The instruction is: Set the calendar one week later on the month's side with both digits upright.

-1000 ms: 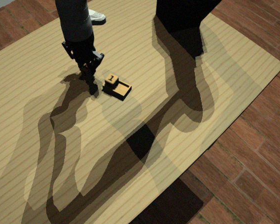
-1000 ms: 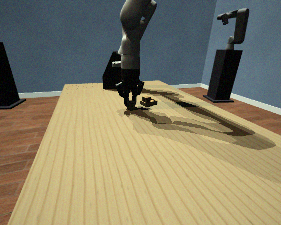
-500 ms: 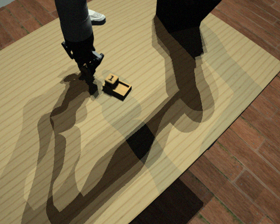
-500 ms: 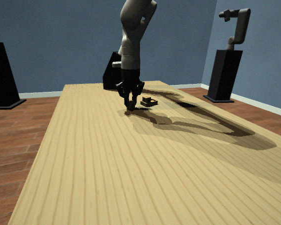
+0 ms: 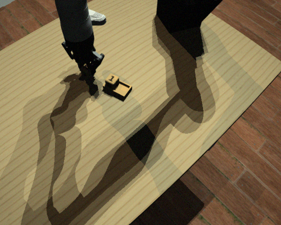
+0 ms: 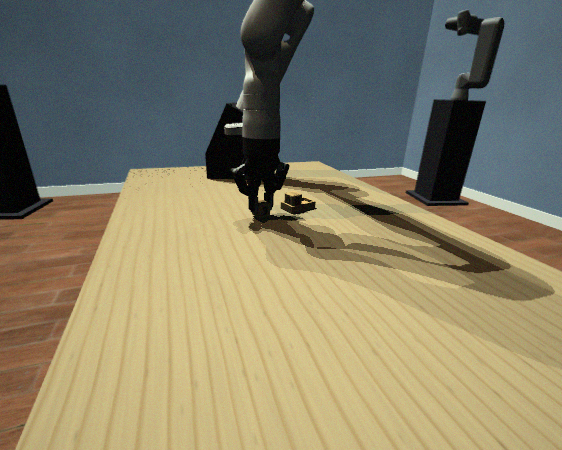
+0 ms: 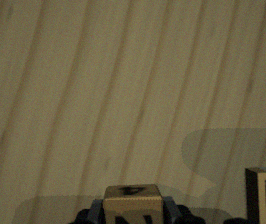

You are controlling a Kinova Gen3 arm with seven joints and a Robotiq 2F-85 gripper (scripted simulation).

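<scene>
My gripper (image 5: 93,88) (image 6: 262,210) (image 7: 133,214) is shut on a wooden date cube (image 6: 263,206) (image 7: 132,198). It holds the cube very low over the table, just left of the tray; I cannot tell if the cube touches the table. In the top view the held cube is lost in shadow. The small wooden tray (image 5: 122,92) (image 6: 303,206) lies flat on the table. A second cube (image 5: 112,80) (image 6: 294,197) stands in the tray's left half with a "1" on its top face. The tray's right half is bare. The tray's corner (image 7: 251,200) shows at the lower right of the wrist view.
The wooden table (image 5: 165,155) (image 6: 231,325) is long, with dark shadows of the arm across it. A black arm base (image 6: 221,150) stands at the far end. Other pedestals (image 6: 448,150) stand on the floor off the table.
</scene>
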